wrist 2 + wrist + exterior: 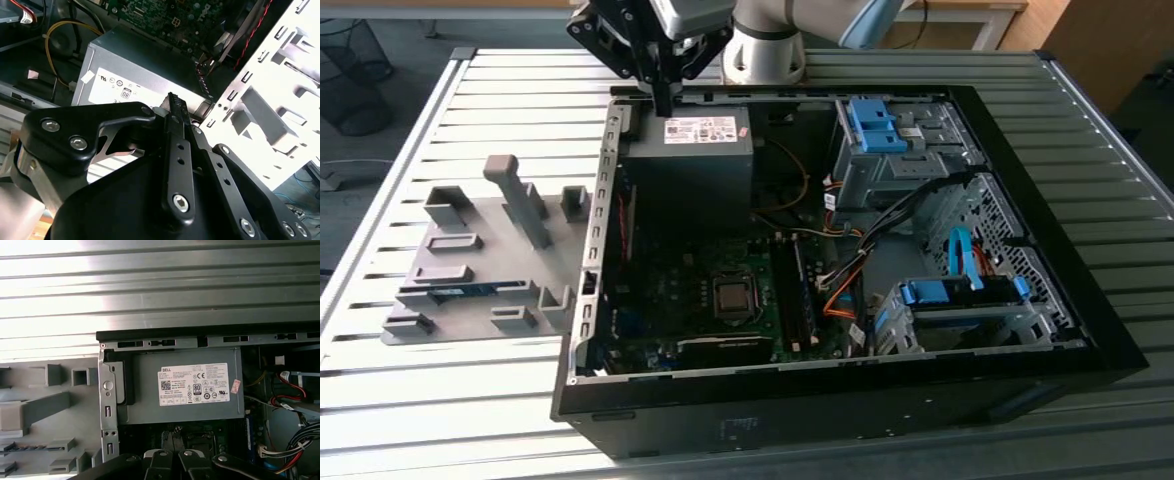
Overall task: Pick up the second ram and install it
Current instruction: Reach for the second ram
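Exterior view's top edge cuts off the arm [767,40]. In the grey fixture [480,225], the second ram [454,291] is too small for detail.

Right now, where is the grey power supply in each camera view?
Exterior view: the power supply sits in the far corner of the open case, close by the gripper.
Second wrist view: it is the grey box just beyond the gripper's tip.
First wrist view: it lies inside the case corner, beside the grey fixture tray.
Shared landmark: its white label.
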